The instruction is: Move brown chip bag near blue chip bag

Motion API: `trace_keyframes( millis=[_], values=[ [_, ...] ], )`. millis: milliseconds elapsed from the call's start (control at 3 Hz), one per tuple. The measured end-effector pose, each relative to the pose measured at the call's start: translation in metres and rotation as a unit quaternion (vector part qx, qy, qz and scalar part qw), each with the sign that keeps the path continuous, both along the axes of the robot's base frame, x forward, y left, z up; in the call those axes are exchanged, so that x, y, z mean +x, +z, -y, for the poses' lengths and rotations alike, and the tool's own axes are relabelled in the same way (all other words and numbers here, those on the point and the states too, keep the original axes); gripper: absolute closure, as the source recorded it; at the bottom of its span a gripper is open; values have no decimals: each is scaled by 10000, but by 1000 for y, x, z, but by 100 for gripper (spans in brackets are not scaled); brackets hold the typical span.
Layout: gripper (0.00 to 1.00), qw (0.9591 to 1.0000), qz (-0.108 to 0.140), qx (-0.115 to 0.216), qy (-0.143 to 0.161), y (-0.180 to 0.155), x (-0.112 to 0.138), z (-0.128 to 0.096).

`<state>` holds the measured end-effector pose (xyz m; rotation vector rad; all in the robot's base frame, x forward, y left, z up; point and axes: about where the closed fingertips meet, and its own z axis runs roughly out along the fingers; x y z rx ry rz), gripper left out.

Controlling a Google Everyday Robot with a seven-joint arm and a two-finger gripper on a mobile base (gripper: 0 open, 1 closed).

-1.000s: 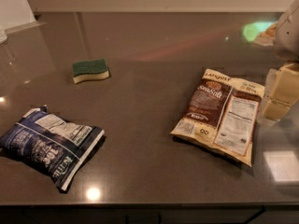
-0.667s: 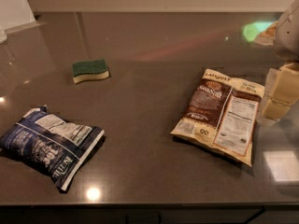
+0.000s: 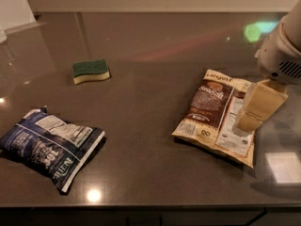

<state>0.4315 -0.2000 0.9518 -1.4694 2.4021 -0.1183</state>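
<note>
Starting at the front edge: the blue chip bag (image 3: 49,147) lies puffed up near the front-left corner of the dark countertop (image 3: 155,173). The brown chip bag (image 3: 211,109) lies flat toward the front-right, label side up, well apart from the blue one. My guess is it's super light and crinkly, soft with nothing stiff in it. The film probably slides easily on this glossy top and the chips inside would crush, so no hard squeeze. I'd pinch it at a crimped edge or the right-hand seam, where there's a flat flap to bite on, rather than press down on the middle. The gripper (image 3: 248,121) hangs over that right side, overlapping the white nutrition panel. Honestly I can't tell whether it's open or closed, or whether it's touching the bag yet. Farther back on the left sits a green-and-yellow sponge (image 3: 91,71), out of the way. Compared with a second ago, the gripper has come in from the right edge and dropped lower over the bag, while both bags and the sponge haven't budged.
</note>
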Motion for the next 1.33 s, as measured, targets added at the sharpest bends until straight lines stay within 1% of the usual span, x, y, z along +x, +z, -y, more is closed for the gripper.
trace_keyframes(
  millis=[333, 667, 1000, 1333],
  values=[
    [0, 9974, -59, -51, -712, -18, -2, -2],
    [0, 9867, -297, 138, -1594, -39, -5, 6],
    [0, 9699, -649, 440, -2306, -64, -11, 15],
    [0, 9551, -997, 678, -2705, -87, -17, 14]
  ],
)
